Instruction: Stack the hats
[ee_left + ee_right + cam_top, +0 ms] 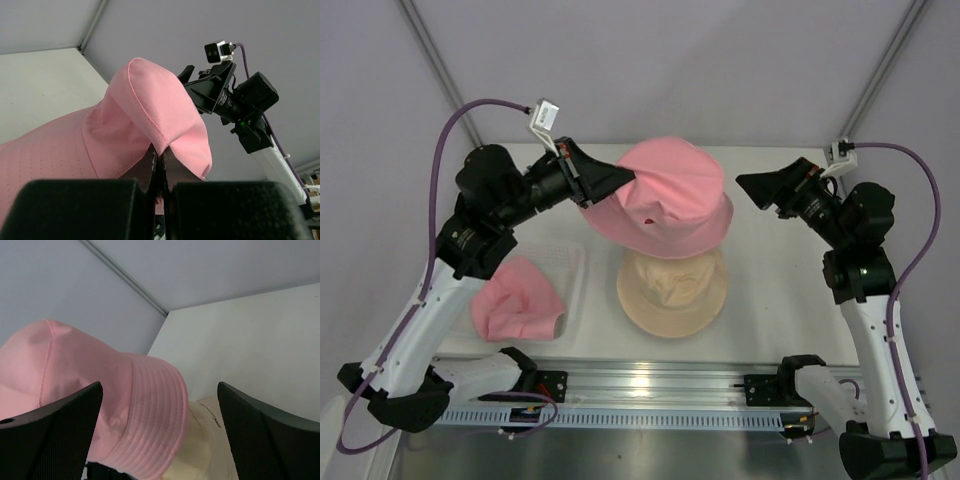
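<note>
My left gripper (620, 180) is shut on a fold of a pink hat (670, 195) and holds it lifted and tilted over the beige hat (672, 290), which sits at the table's middle. The left wrist view shows the jaws (161, 152) pinching the pink fabric (150, 110). My right gripper (750, 188) is open and empty just right of the held hat. In the right wrist view its fingers (50, 435) flank the pink brim (145, 410) with the beige hat (210, 440) below. A second pink hat (517, 300) lies crumpled at the left. No black hat shows clearly.
A white plastic basket (570, 262) lies on the left of the table, with the second pink hat in it. The metal rail (650, 385) carrying the arm bases runs along the near edge. Grey walls enclose the back and sides.
</note>
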Controlling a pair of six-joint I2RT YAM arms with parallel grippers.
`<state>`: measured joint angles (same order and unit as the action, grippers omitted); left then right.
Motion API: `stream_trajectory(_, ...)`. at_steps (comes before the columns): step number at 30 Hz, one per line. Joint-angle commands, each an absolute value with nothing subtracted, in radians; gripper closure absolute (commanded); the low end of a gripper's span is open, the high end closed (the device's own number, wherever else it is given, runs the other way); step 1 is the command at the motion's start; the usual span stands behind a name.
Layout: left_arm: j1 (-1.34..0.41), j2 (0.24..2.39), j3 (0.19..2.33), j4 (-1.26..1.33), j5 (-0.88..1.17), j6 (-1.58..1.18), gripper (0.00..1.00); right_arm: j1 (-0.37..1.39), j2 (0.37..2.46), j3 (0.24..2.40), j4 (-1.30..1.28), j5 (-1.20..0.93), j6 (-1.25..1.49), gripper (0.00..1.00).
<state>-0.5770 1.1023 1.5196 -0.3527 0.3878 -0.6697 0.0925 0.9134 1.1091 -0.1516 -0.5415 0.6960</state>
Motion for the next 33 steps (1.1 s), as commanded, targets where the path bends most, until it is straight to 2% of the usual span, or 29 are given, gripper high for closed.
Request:
stream_trajectory(1, -0.647, 1.101, 1.517, -0.264, 0.408, -0.713, 0.99, 0.066, 0.851, 1.126, -0.254, -0.445, 0.673, 0.0)
stream_trajectory(5, -0.689, 1.088, 1.379, -0.23, 0.414, -0.761, 0.99, 0.04, 0.844, 1.143, -0.402, -0.428, 0.67, 0.01)
stream_trajectory(16, -0.724, 1.066, 1.085, -0.138, 0.396, -0.746, 0.99, 0.04, 0.807, 1.02, -0.426, -0.465, 0.676, 0.0)
stream_trajectory(25, -0.703, 1.111, 1.075, -0.245, 0.316, -0.678, 0.97, 0.04, 0.749, 0.865, -0.387, -0.489, 0.687, 0.0)
stream_trajectory(28, -0.68, 1.108, 1.071, -0.267, 0.281, -0.693, 0.88, 0.04, 0.73, 0.824, -0.362, -0.492, 0.69, 0.0)
stream_trajectory(30, -0.658, 1.118, 1.084, -0.3, 0.258, -0.69, 0.77, 0.038, 0.733, 0.81, -0.35, -0.515, 0.687, 0.01)
stream_trajectory(31, -0.652, 1.118, 1.083, -0.319, 0.255, -0.686, 0.59, 0.04, 0.735, 0.805, -0.342, -0.52, 0.684, 0.0)
stream_trajectory(33, -0.64, 1.114, 1.074, -0.331, 0.25, -0.655, 0.4, 0.041, 0.735, 0.798, -0.339, -0.517, 0.677, 0.01)
